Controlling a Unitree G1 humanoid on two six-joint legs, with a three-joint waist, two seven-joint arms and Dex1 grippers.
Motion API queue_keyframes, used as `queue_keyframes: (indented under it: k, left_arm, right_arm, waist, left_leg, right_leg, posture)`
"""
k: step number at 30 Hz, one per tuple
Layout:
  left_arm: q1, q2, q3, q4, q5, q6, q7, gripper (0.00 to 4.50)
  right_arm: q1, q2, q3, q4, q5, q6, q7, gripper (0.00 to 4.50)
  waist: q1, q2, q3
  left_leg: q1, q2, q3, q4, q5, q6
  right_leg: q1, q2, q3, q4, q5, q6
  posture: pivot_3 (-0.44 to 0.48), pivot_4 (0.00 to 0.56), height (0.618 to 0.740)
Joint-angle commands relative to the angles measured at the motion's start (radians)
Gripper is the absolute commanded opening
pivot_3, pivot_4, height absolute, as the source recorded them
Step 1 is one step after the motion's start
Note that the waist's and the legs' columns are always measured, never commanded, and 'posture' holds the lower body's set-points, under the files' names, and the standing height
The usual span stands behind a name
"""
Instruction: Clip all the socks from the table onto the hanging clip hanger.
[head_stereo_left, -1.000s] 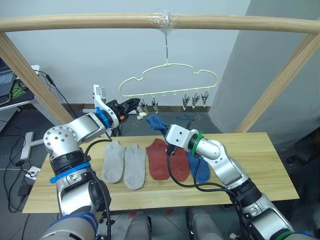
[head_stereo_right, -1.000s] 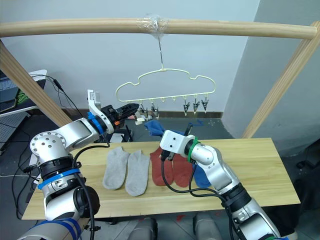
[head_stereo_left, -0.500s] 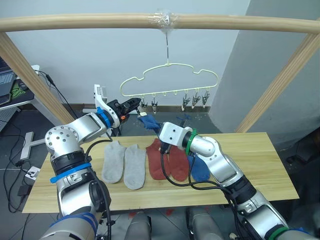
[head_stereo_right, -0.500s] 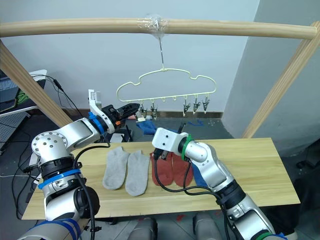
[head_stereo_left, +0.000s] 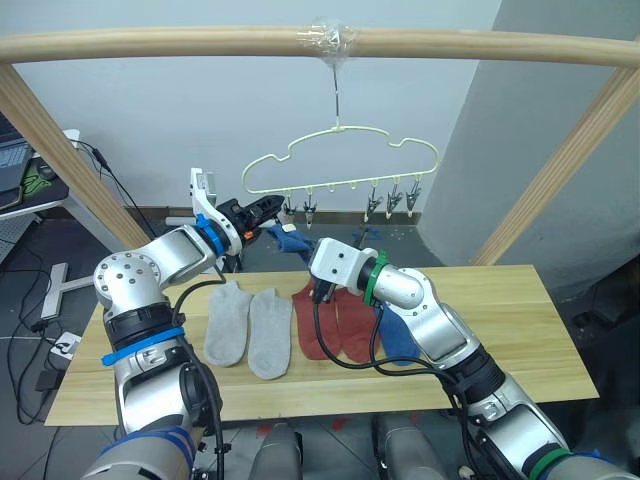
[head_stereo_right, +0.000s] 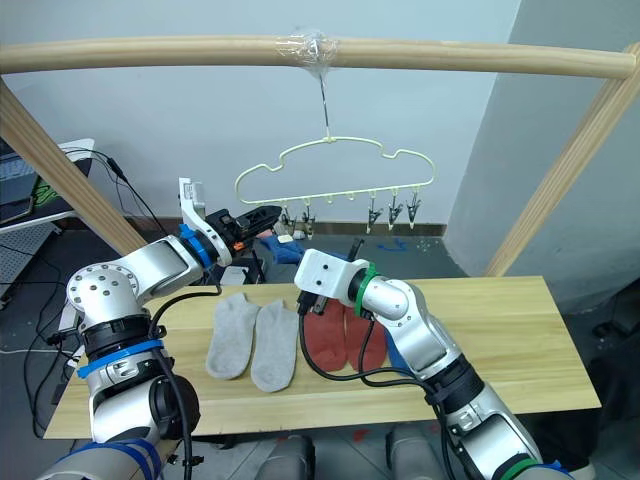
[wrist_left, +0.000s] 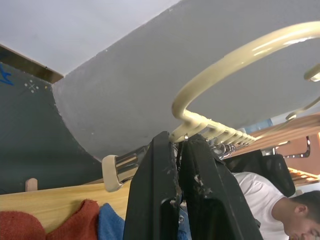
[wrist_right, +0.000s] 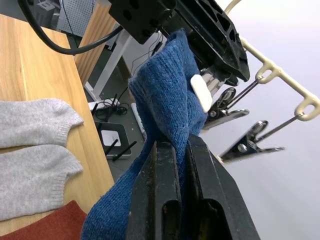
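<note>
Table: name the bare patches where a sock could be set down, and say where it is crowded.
The table is bare from the blue sock out to its right end, and again, more narrowly, from the grey socks to its left end. The middle is crowded: grey socks, red socks and blue sock lie close side by side, with the right gripper lifting another blue sock above them.

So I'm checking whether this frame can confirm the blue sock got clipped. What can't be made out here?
- Whether the leftmost clip has bitten the blue sock: right wrist view, the sock's fold covers the clip's mouth.
- What the left gripper presses: left wrist view, its own fingers block the spot.
- The second blue sock on the table: left eye view, mostly behind the right arm.
- The right gripper itself: eye views, hidden by its wrist housing.
</note>
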Motion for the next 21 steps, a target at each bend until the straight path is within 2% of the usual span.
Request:
queue_keyframes:
  k: [1, 8, 13, 17, 21]
  left_arm:
    - [0.001, 0.011, 0.001, -0.058, -0.068, 0.018, -0.033, 0.84]
    - [0.015, 0.026, 0.013, -0.071, -0.108, 0.023, -0.014, 3.13]
    - [0.044, 0.037, 0.032, -0.087, -0.121, 0.019, 0.04, 4.44]
    - [0.148, 0.066, 0.084, -0.171, -0.157, 0.035, 0.125, 4.44]
    - [0.233, 0.107, 0.093, -0.25, -0.213, 0.047, 0.143, 4.44]
  right_arm:
    - [-0.022, 0.013, -0.004, -0.017, 0.01, 0.003, 0.0, 0.0]
    - [-0.026, 0.012, -0.008, -0.002, 0.013, -0.001, -0.003, 0.0]
    - [-0.027, 0.019, -0.016, 0.021, 0.026, -0.011, -0.008, 0.0]
    - [-0.037, 0.035, -0.024, 0.091, 0.048, -0.047, -0.017, 0.0]
    - [-0.057, 0.062, -0.036, 0.162, 0.092, -0.075, -0.002, 0.0]
  waist:
    - [0.0, 0.0, 0.0]
    - [0.001, 0.0, 0.0]
    - [0.001, 0.0, 0.0]
    - [-0.002, 0.0, 0.0]
    - [0.002, 0.0, 0.0]
  left_leg:
    - [0.0, 0.0, 0.0, 0.0, 0.0, 0.0]
    - [0.0, 0.0, 0.0, 0.0, 0.0, 0.0]
    - [0.0, 0.0, 0.0, 0.0, 0.0, 0.0]
    - [0.0, 0.0, 0.0, 0.0, 0.0, 0.0]
    - [0.0, 0.0, 0.0, 0.0, 0.0, 0.0]
  right_leg:
    - [0.0, 0.0, 0.0, 0.0, 0.0, 0.0]
    - [0.0, 0.0, 0.0, 0.0, 0.0, 0.0]
    - [0.0, 0.0, 0.0, 0.0, 0.0, 0.0]
    - [0.0, 0.0, 0.001, 0.0, 0.0, 0.0]
    - [0.0, 0.0, 0.0, 0.0, 0.0, -0.001]
  posture:
    - [0.018, 0.165, 0.74]
    - [0.028, 0.164, 0.74]
    - [0.03, 0.163, 0.74]
    - [0.041, 0.162, 0.74]
    - [0.054, 0.159, 0.74]
